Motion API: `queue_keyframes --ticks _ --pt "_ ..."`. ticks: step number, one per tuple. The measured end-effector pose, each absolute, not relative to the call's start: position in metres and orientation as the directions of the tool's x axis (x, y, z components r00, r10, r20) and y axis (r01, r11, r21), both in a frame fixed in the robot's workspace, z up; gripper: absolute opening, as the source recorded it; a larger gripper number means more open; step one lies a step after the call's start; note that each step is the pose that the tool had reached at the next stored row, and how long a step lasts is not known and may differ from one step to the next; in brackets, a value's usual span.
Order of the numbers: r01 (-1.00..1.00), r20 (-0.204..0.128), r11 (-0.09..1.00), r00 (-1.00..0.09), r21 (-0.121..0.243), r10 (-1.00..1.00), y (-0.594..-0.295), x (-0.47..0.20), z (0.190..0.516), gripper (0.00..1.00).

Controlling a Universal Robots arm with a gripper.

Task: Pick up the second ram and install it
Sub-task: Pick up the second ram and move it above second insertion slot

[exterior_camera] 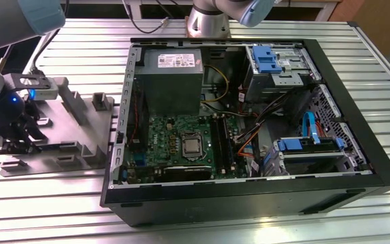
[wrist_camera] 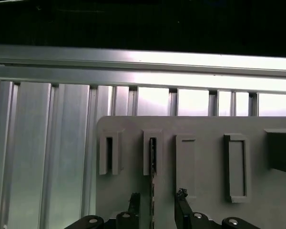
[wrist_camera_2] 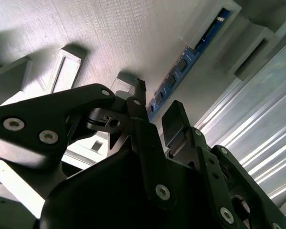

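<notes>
Your gripper [wrist_camera: 157, 196] hangs open low over the grey tray [wrist_camera: 207, 126], holding nothing. Its black fingers [wrist_camera: 183, 205] stand to either side of the ram strip [wrist_camera_2: 182, 67], with a gap showing at each. The strip is thin and blue-green, set with small dark chips. It stands on edge in a narrow slot of the tray and runs out beyond the fingertips. The tray is matte moulded plastic with raised rectangular pockets. Under it lies a table [exterior_camera: 46, 213] of ribbed bright aluminium. Farther off, toward the exterior view's right, the open black computer case [exterior_camera: 249, 201] shows its green motherboard [exterior_camera: 174, 134] and boxy grey power supply [exterior_camera: 171, 76].
</notes>
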State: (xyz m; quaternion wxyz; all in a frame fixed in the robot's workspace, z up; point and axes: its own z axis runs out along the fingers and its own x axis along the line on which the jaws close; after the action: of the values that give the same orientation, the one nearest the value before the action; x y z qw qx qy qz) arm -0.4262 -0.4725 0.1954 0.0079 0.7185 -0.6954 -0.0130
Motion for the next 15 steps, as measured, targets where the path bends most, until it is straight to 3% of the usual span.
queue_keyframes --ticks 10,11,15 --pt "-0.999 -0.007 -0.033 0.033 0.029 -0.999 -0.4725 -0.4267 0.1952 0.40" --pt "-0.999 -0.007 -0.033 0.033 0.029 -0.999 -0.4725 -0.4267 0.1952 0.33" --pt "-0.999 -0.006 -0.033 0.033 0.029 -0.999 -0.4725 -0.4266 0.1952 0.32"
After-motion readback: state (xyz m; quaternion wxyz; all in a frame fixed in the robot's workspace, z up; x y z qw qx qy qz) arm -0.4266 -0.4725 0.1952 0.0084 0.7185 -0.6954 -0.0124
